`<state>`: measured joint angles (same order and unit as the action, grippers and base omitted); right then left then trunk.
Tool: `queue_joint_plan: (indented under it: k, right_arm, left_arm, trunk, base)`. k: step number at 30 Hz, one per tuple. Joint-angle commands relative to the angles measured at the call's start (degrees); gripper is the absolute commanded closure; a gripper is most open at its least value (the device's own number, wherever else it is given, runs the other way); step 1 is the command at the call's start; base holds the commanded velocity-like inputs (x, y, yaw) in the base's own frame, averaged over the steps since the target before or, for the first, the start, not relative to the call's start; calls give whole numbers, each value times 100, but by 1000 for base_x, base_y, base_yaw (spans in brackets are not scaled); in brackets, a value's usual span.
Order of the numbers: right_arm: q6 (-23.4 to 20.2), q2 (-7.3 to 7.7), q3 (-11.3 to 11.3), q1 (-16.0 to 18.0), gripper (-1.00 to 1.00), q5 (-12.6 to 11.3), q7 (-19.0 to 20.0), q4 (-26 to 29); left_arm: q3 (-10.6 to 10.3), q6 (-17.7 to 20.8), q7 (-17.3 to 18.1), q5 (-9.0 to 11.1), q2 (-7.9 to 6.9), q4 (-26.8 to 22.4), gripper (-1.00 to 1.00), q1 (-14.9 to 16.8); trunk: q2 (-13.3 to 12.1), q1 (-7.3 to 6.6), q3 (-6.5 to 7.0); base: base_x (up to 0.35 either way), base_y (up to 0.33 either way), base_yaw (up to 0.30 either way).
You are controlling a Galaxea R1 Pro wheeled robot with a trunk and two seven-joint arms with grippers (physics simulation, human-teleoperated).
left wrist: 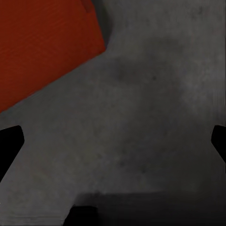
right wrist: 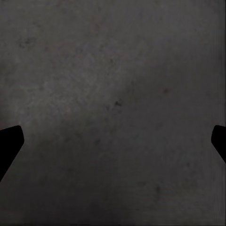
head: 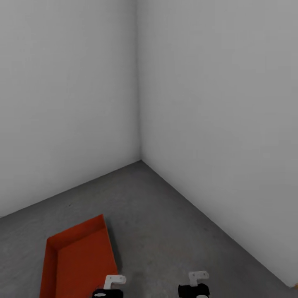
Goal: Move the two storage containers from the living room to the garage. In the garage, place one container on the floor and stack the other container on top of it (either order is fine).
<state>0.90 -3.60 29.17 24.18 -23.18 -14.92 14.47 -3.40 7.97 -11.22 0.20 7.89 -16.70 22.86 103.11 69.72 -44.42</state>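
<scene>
One orange-red storage container (head: 80,260) lies on the dark grey concrete floor (head: 165,231) at the lower left of the head view, in a corner of white walls. Its corner also shows in the left wrist view (left wrist: 42,47). My left gripper (left wrist: 113,141) hangs open above bare floor just beside that container, fingertips (left wrist: 12,139) far apart, nothing between them. My right gripper (right wrist: 113,141) is open too, over plain concrete (right wrist: 113,94). Both wrists show at the head view's bottom edge, left (head: 108,289) and right (head: 194,287). The second container is out of view.
Two plain white walls (head: 215,124) meet in a corner (head: 140,159) ahead. Open concrete stretches to the right of the container up to the right wall's base.
</scene>
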Motion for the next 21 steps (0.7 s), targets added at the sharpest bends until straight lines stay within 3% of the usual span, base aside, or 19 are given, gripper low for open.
queue_joint_plan:
  k: [1, 10, 17, 21]
  right_arm:
    - [-8, 0, 48, -16, -100, -55, -26, -35]
    - [-3, 0, 49, 15, -100, -55, 12, -185]
    - [23, -6, 48, 0, -100, -55, 15, -354]
    - [31, -7, 48, -84, -100, -55, 15, -383]
  left_arm:
    - [-36, 11, -35, 1, 3, 190, -100, 0]
    - [-6, -49, -44, 83, -37, 1046, -100, 0]
    - [-3, -45, -46, 101, -62, 1386, -100, 0]
    - [1, -42, -47, 118, -175, 1583, -100, 0]
  trunk:
    - [2, -1, -5]
    - [2, -1, -6]
    - [2, -1, -6]
    - [2, -1, -6]
  base:
    - [0, 0, -286]
    - [0, 0, -286]
    - [0, 0, -286]
    - [0, 0, -287]
